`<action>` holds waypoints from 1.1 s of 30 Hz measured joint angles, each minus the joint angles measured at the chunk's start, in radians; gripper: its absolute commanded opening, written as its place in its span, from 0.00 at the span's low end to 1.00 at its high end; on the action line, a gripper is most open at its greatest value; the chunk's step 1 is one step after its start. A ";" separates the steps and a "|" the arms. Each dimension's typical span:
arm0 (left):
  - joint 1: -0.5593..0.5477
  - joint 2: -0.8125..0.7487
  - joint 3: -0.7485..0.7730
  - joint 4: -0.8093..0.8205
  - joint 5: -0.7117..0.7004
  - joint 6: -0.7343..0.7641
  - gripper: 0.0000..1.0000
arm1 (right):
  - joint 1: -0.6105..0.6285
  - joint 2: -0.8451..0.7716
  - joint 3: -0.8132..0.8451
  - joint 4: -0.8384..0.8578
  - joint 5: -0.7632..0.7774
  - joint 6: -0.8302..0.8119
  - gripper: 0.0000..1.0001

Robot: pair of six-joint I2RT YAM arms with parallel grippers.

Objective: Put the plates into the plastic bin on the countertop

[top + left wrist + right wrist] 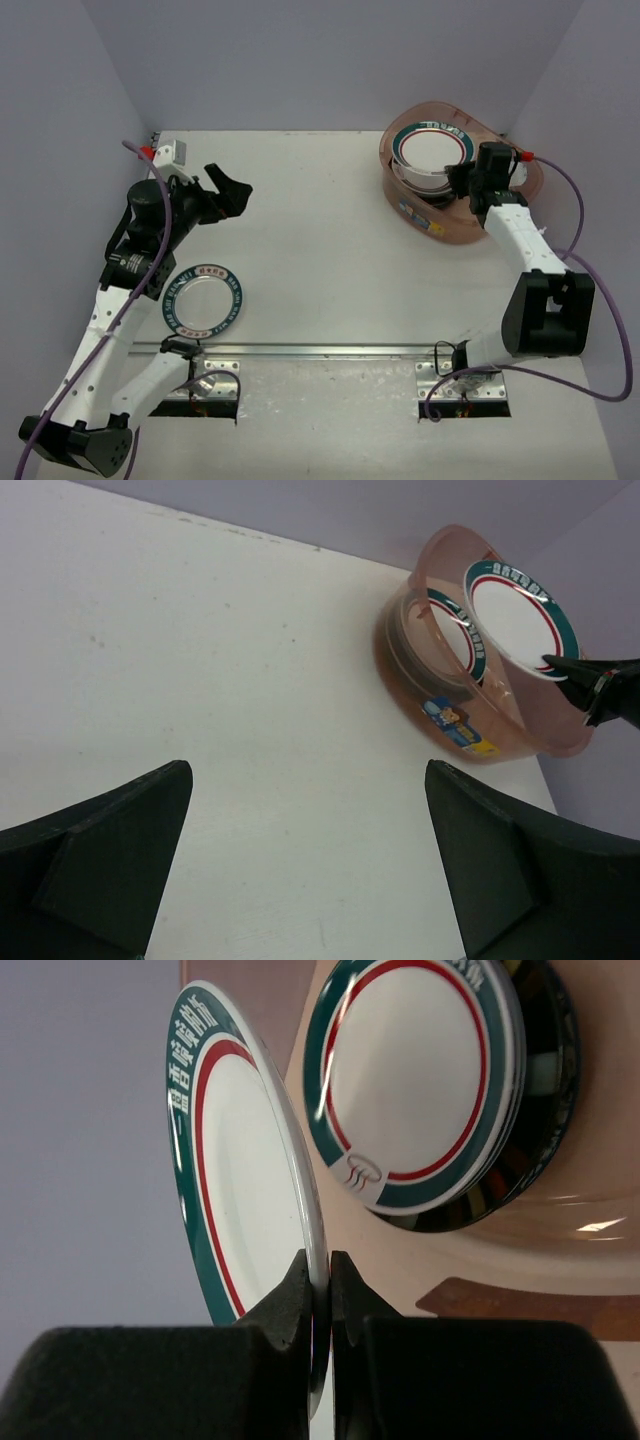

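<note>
Plate [240, 1200] in right jaws — over bin [448, 230]

Countertop [320, 260]: the plastic bin [430, 222] is recorded at 2 o'clock, near the far right corner. A teal-rimmed plate [432, 150] is seen over the bin's opening, with further plates [412, 180] stacked beneath it inside. The right gripper [462, 182] is noted at that plate's 4 o'clock edge, jaws closed on the rim. The left gripper [224, 192] is seen at 10 o'clock, jaws spread wide. One lettered-rim plate [203, 300] is found lying flat at 8 o'clock, just behind the metal rail [300, 350].
</note>
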 measured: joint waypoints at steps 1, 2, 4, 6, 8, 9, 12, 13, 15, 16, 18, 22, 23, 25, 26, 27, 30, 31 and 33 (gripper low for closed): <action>0.000 -0.010 -0.012 -0.010 -0.011 0.015 1.00 | 0.000 0.020 0.015 -0.014 0.031 0.033 0.00; 0.000 -0.018 -0.033 -0.017 -0.023 0.027 1.00 | 0.000 0.040 0.025 -0.028 0.056 0.063 0.00; 0.000 -0.027 -0.082 -0.028 -0.031 0.044 1.00 | -0.001 0.081 0.041 -0.046 0.100 0.114 0.00; 0.000 -0.025 -0.136 -0.044 -0.034 0.054 1.00 | -0.001 0.129 0.062 -0.060 0.132 0.147 0.00; 0.000 -0.017 -0.187 -0.063 -0.034 0.060 1.00 | -0.001 0.177 0.093 -0.080 0.151 0.161 0.01; 0.000 -0.016 -0.208 -0.071 -0.034 0.062 1.00 | 0.000 0.203 0.119 -0.098 0.155 0.163 0.06; 0.000 -0.013 -0.240 -0.102 -0.034 0.065 1.00 | 0.000 0.263 0.181 -0.130 0.168 0.171 0.50; 0.000 -0.013 -0.242 -0.106 -0.034 0.067 1.00 | 0.000 0.277 0.199 -0.138 0.169 0.173 0.57; 0.000 -0.015 -0.241 -0.102 -0.034 0.070 1.00 | 0.000 0.299 0.230 -0.151 0.169 0.165 0.76; 0.000 -0.016 -0.242 -0.099 -0.034 0.072 1.00 | 0.000 0.309 0.241 -0.160 0.170 0.162 0.89; 0.000 -0.017 -0.241 -0.099 -0.034 0.076 1.00 | 0.000 0.332 0.268 -0.177 0.168 0.155 0.99; 0.000 -0.019 -0.241 -0.099 -0.034 0.079 1.00 | 0.000 0.428 0.419 -0.354 0.147 0.150 0.99; 0.000 -0.020 -0.241 -0.099 -0.035 0.079 1.00 | 0.000 0.462 0.477 -0.392 0.142 0.150 0.99; 0.000 -0.020 -0.241 -0.099 -0.040 0.079 1.00 | 0.000 0.540 0.627 -0.523 0.125 0.153 0.99; 0.000 -0.020 -0.241 -0.099 -0.042 0.079 1.00 | 0.000 0.567 0.685 -0.571 0.118 0.154 0.99; 0.000 -0.020 -0.241 -0.100 -0.047 0.079 1.00 | 0.000 0.590 0.740 -0.629 0.109 0.156 0.99; 0.000 -0.018 -0.234 -0.115 -0.076 0.081 1.00 | -0.001 0.624 0.846 -0.791 0.061 0.161 0.99; 0.000 -0.017 -0.229 -0.124 -0.094 0.081 1.00 | -0.001 0.622 0.854 -0.825 0.046 0.158 0.99; 0.000 -0.016 -0.215 -0.147 -0.143 0.081 1.00 | 0.003 0.610 0.849 -0.873 0.019 0.145 0.99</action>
